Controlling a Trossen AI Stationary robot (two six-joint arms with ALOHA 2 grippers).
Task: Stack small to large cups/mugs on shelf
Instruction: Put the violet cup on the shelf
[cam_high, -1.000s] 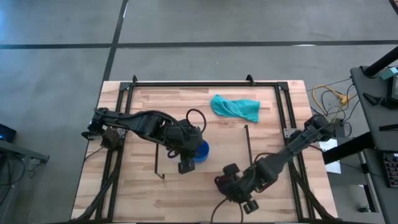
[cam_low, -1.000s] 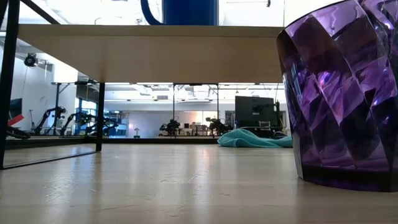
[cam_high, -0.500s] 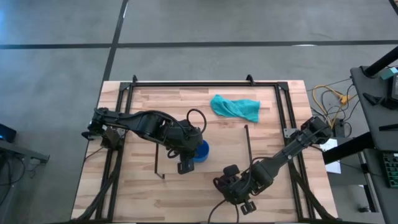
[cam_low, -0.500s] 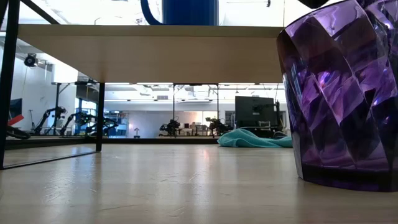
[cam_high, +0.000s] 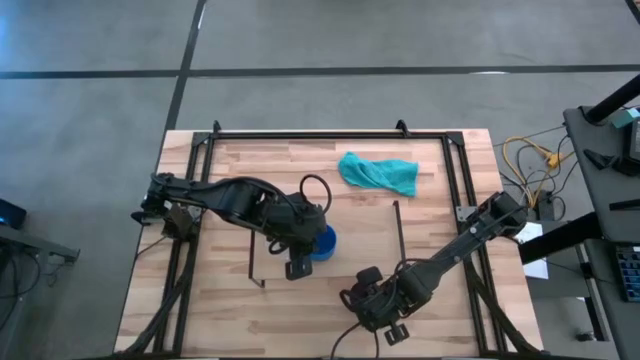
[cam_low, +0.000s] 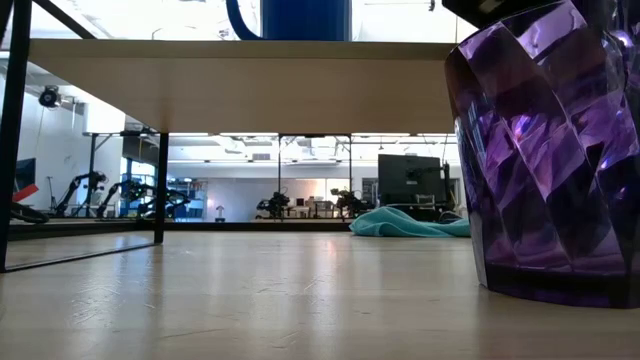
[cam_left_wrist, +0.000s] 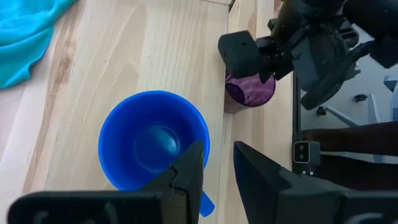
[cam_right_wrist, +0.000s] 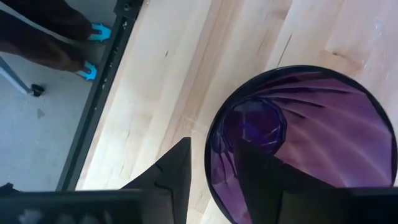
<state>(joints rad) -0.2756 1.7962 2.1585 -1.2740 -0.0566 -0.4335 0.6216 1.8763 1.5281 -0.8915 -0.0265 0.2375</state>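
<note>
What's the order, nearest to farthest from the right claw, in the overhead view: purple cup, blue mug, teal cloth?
1. Purple cup, directly under the right claw, at the table's front edge.
2. Blue mug, on the shelf, mid-table.
3. Teal cloth, at the table's back.

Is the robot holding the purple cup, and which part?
Not yet. The right claw straddles the rim of the purple cup, one finger inside and one outside, with gaps showing, so nothing is gripped.
</note>
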